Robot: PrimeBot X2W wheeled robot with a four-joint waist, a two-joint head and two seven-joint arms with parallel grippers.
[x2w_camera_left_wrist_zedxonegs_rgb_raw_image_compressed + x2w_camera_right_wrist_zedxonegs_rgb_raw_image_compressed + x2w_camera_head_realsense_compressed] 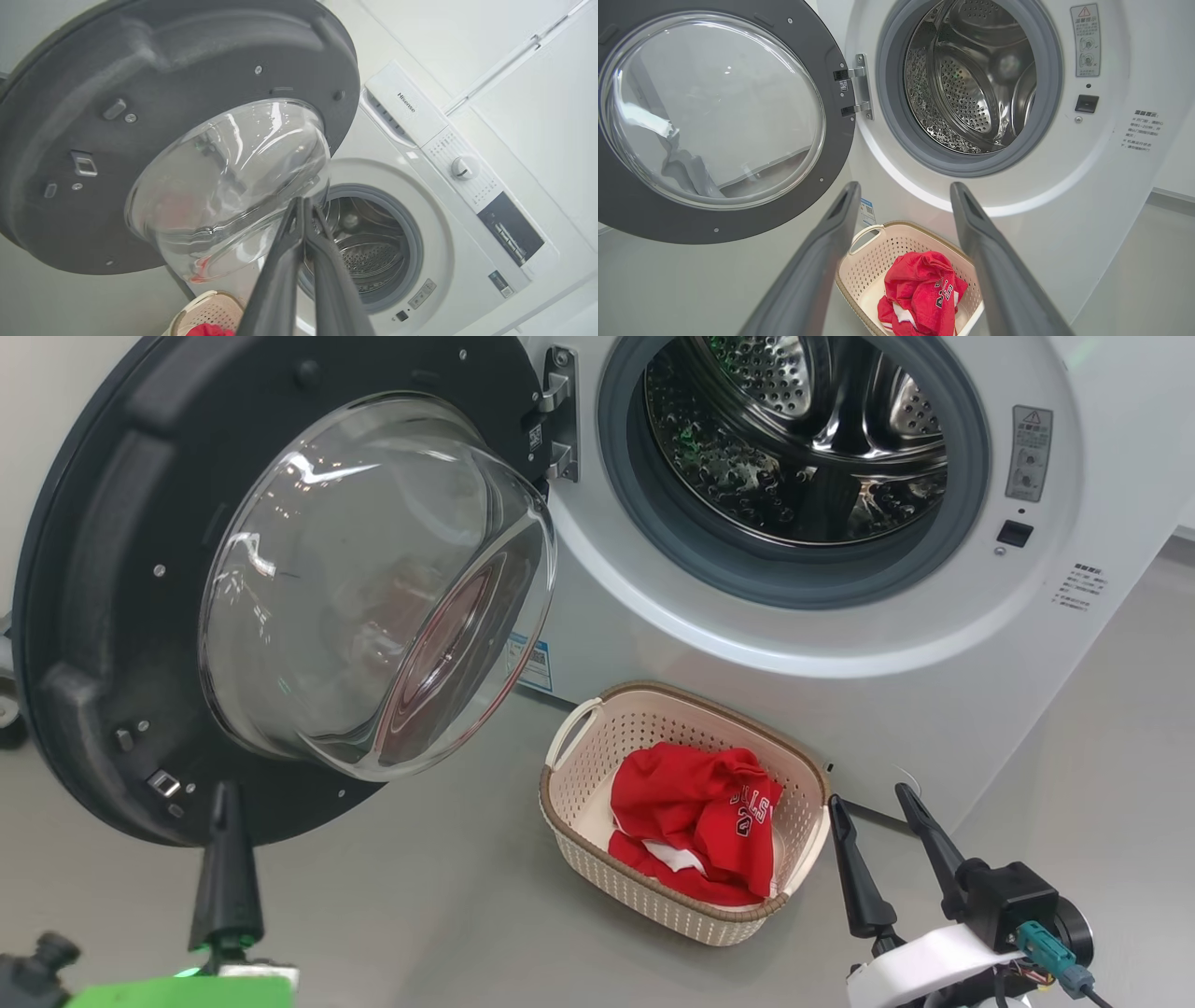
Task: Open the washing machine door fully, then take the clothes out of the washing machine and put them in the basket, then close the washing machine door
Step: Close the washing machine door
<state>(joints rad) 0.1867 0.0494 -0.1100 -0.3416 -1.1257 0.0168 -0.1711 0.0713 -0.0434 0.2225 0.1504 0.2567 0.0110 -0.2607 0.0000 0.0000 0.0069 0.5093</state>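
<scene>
- Head view, 9 o'clock: the washing machine door (103, 616) stands swung wide on its hinge (557, 415). Its glass bowl (373, 588) bulges out at 9 o'clock of the port, clear of it.
- At 7 o'clock the left gripper (222, 798) points up at the door's lower rim, fingers pressed together with nothing between them. I cannot tell whether it touches the rim.
- A blue sticker (527, 663) with a square code sits just right of the bowl; its print is too small to read.
- At 6 o'clock the basket (653, 726) stands on the grey floor (420, 905), near the machine's foot. The clothes (695, 812) lie inside it, their lettering folded and not readable whole.
- At 1 o'clock the washing machine (709, 653) shows its grey rubber ring (653, 532) and steel drum (794, 448).
- At 5 o'clock the right gripper (868, 795) hangs just right of the basket, fingers spread wide and holding nothing.
- At 2 o'clock there is a warning label (1029, 453) with a red triangle, and small print below — none of it legible.
- Left wrist view: the top panel reads "Hisense" (406, 101), with a white dial (463, 168) at 4 o'clock of it.
</scene>
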